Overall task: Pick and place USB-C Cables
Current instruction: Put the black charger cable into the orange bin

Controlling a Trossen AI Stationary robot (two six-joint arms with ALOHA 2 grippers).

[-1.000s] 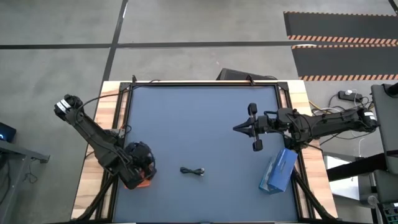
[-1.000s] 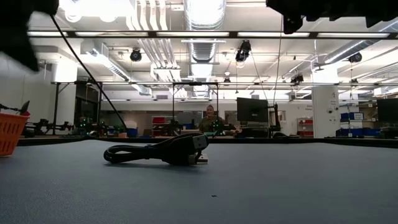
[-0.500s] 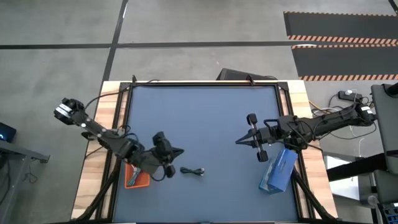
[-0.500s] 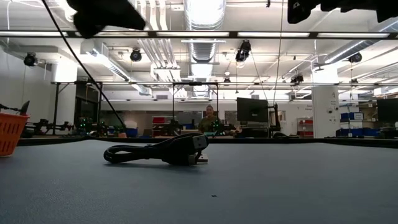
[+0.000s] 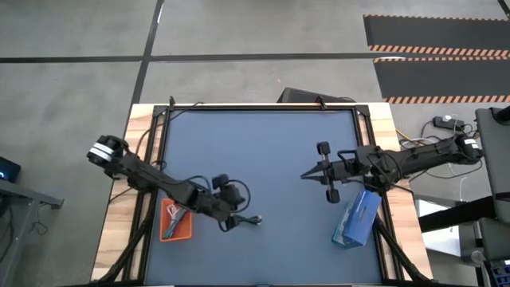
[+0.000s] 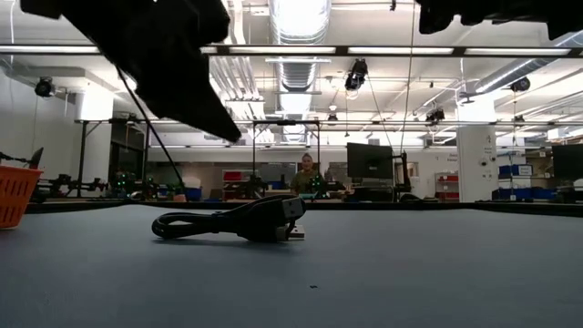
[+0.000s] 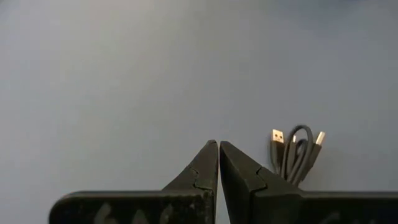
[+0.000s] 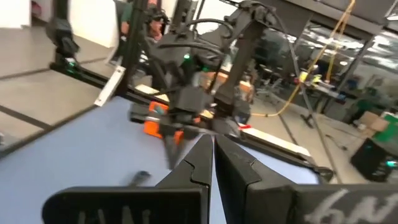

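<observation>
The black cable (image 6: 232,221) is the landmark; it lies on the blue mat (image 5: 263,151) toward the near edge, left of centre.

1. Near: in the low view the cable is a flat bundle, long axis running left to right, connectors at its right end. The left arm hangs above it, over its left end.
2. The left gripper (image 5: 231,212) is just beside the cable (image 5: 249,221), on the side toward the orange tray (image 5: 176,221). Its fingers (image 7: 205,163) are pressed together at the tips and carry nothing.
3. The left wrist view shows the cable (image 7: 296,152) lying off to one side of the closed tips, not between them. Judgement: the jaws must part and shift sideways over the bundle before a grasp is possible.
4. The left arm is clearly nearer. The right gripper (image 5: 312,173) waits well apart from the cable, near the blue box (image 5: 356,218), fingers also closed and empty.
5. Far: the high view shows the tray left of the cable, with contents too small to identify. Only the low view shows the gripper's height. A person sits in the room behind.
</observation>
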